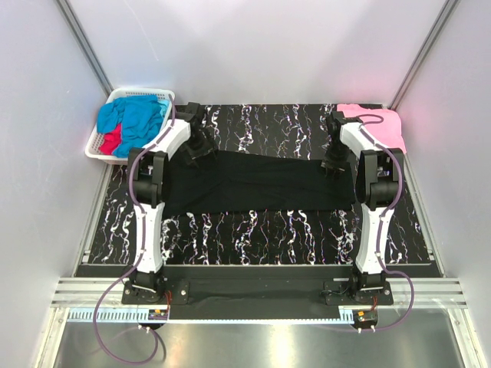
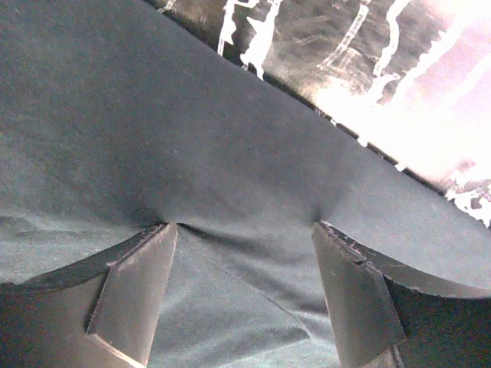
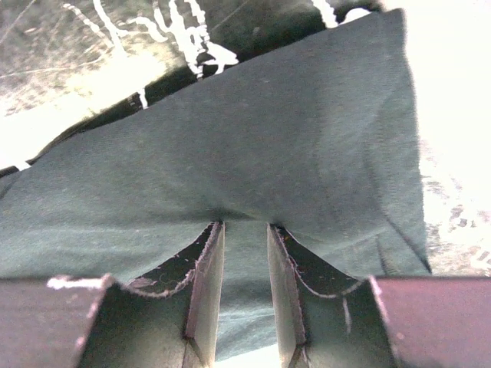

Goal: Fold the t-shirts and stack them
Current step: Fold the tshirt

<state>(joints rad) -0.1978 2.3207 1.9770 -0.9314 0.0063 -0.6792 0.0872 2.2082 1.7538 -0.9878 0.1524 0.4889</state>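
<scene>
The black t-shirt (image 1: 261, 184) lies as a long folded band across the middle of the marbled table. My left gripper (image 1: 201, 149) stands at its far left corner. In the left wrist view the jaws are wide open (image 2: 244, 225), their tips resting on the dark cloth (image 2: 192, 138). At the band's far right end, my right gripper (image 1: 334, 165) is slightly open over the cloth (image 3: 268, 146), which lies flat beneath the narrow gap between its fingers (image 3: 244, 224). A pink t-shirt (image 1: 376, 126) lies at the back right corner. Blue (image 1: 138, 113) and red (image 1: 113, 142) t-shirts sit bunched in the basket.
The white slotted basket (image 1: 123, 96) stands off the table's back left corner. Bare marbled tabletop (image 1: 261, 230) lies between the black band and the arms' bases. Grey walls close in on both sides and behind.
</scene>
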